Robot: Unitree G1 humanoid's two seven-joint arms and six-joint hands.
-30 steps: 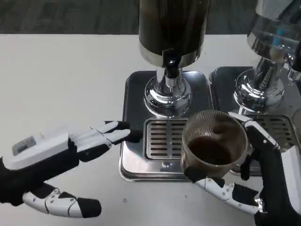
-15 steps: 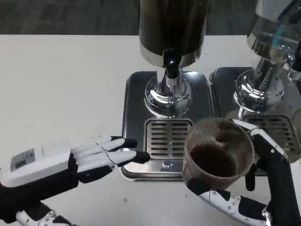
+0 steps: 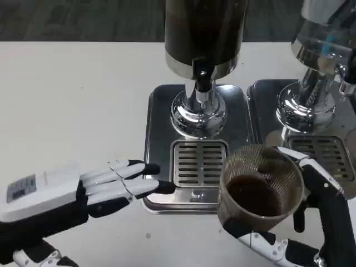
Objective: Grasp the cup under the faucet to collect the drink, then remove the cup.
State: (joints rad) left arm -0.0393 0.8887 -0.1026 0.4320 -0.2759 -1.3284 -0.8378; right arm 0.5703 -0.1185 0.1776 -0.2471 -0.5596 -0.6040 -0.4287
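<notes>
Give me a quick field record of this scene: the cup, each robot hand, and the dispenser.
cup: ribbed clear glass cup holding dark drink, lifted at the drip tray's front right corner
right robot hand: grips the cup
left robot hand: holds nothing, fingers extended, tips at the steel drip tray
dispenser: dark drink dispenser, black faucet above the slotted grate

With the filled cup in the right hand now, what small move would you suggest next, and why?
Probably carry the cup a little further toward the robot and set it on the white table. The right hand holds it, with dark drink inside, over the drip tray's front corner, already away from the faucet.
</notes>
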